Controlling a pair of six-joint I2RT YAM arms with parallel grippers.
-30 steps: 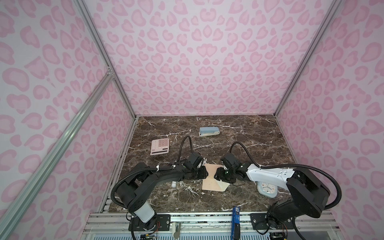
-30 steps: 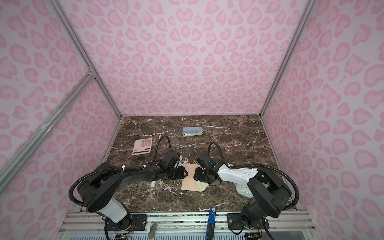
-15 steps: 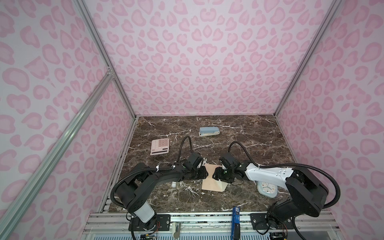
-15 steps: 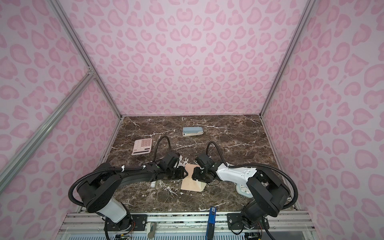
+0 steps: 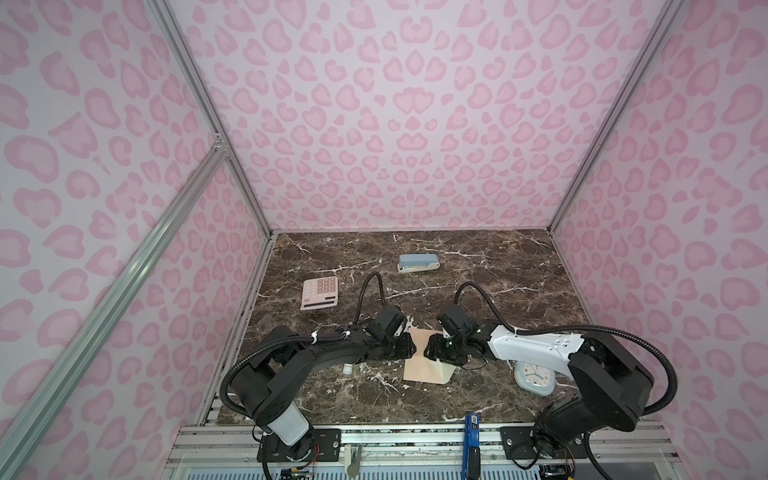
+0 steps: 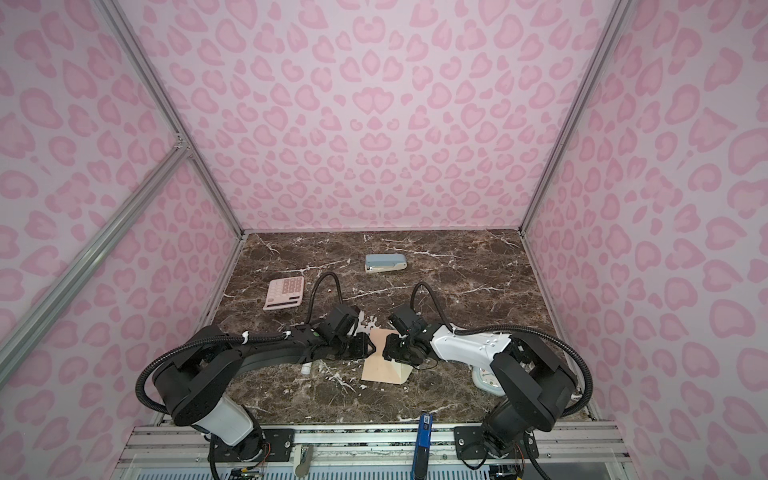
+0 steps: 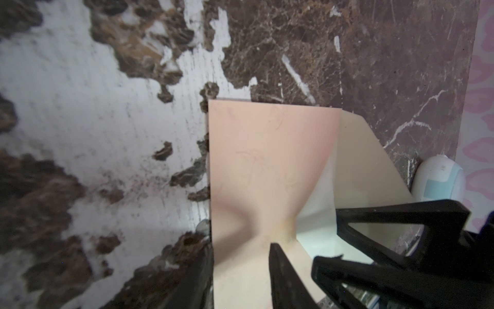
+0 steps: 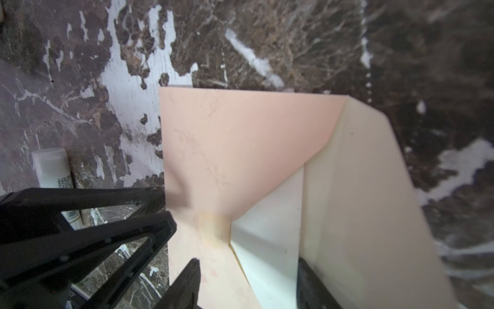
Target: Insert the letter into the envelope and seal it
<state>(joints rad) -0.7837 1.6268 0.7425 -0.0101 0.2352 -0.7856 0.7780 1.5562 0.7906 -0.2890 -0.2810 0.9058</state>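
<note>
The plain peach-pink paper envelope lies flat on the brown marbled surface between the arms, its paler cream pointed flap standing up, probably so it can be folded over to seal. The left end effector, jaws part open, has one tip on the peach face and one just off its edge, seemingly to pin it. The right end effector, also open, straddles the mouth beside the flap's fold and clamps nothing. The whitish letter is visible in the envelope's open mouth; faint scrollwork showing through the peach paper also suggests it sits inside.
</note>
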